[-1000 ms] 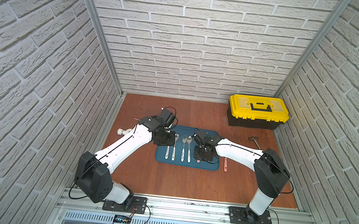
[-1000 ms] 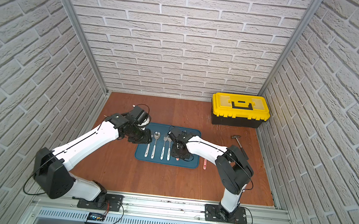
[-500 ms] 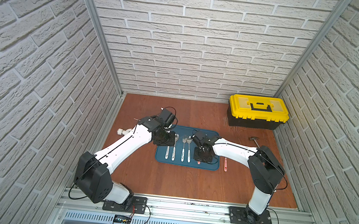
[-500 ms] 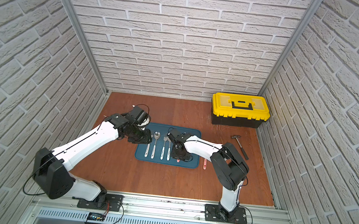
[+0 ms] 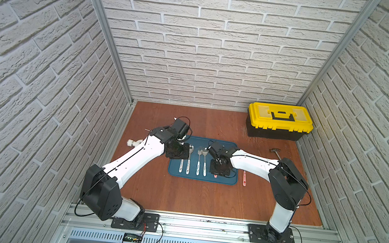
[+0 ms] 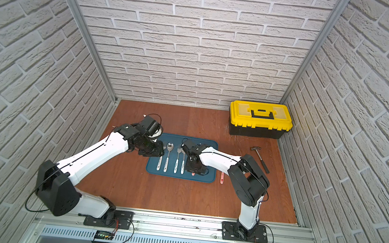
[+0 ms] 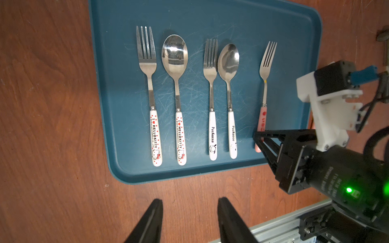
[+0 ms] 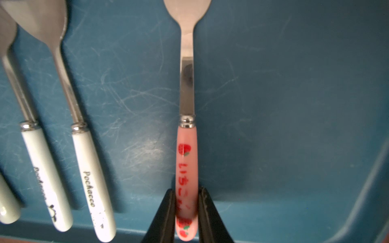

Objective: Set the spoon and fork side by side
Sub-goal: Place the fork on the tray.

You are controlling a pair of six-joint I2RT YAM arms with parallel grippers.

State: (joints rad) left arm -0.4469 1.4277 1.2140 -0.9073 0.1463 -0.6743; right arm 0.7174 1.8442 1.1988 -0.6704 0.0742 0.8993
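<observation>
The right claw (image 8: 187,189) is clamped on the rear end of the pink strawberry fork (image 8: 186,88), with one finger bearing on each side of the handle. The fork lies flat on the blue tray (image 7: 273,25), to the right of the Pochacco spoon (image 7: 228,61) and apart from it. Further left, parallel to these, lie the Pochacco fork (image 7: 211,84), the Hello Kitty spoon (image 7: 175,56) and the Hello Kitty fork (image 7: 148,84). The left claw (image 7: 190,199) stands apart and empty at the tray's left side. A pink-handled utensil (image 5: 244,178) lies on the counter (image 5: 181,198) just right of the tray; its type cannot be determined.
</observation>
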